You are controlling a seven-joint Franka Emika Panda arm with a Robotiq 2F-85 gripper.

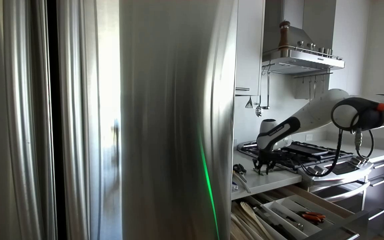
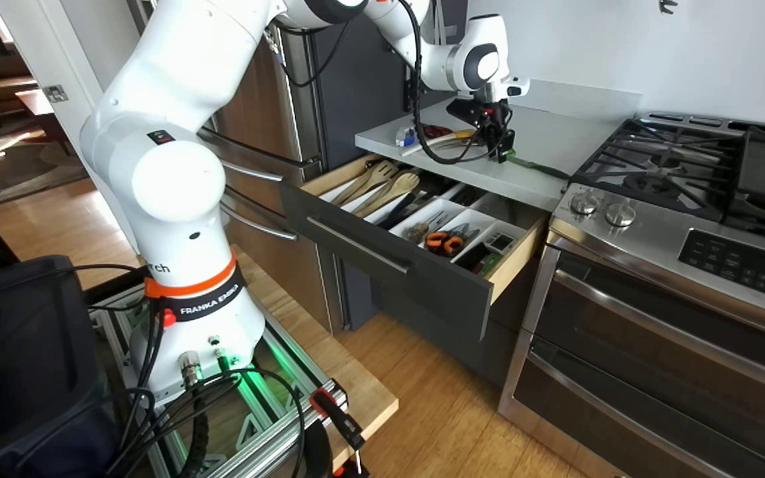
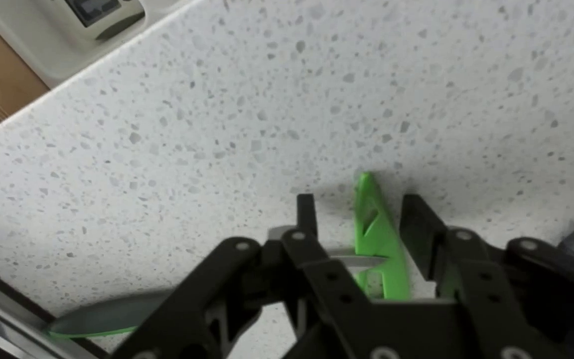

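My gripper (image 3: 358,212) stands partly open just over the speckled counter (image 3: 217,139) in the wrist view. Between its fingers lies the bright green end of a tool (image 3: 380,244), with a thin metal strip set across it. Bare counter shows on either side of the green piece, so neither finger clearly grips it. Farther left, a dark grey piece with a green edge (image 3: 112,314) rests on the counter; the gripper hides whatever links the two. In an exterior view the dark, green-edged handle (image 2: 538,167) reaches from the gripper (image 2: 501,151) toward the stove.
An open drawer (image 2: 382,262) juts out below the counter, holding wooden utensils (image 2: 392,189) and orange-handled tools (image 2: 445,242). The gas stove (image 2: 661,172) borders the counter. More utensils (image 2: 442,138) lie on the counter near the fridge side. A steel fridge (image 1: 172,100) fills much of an exterior view.
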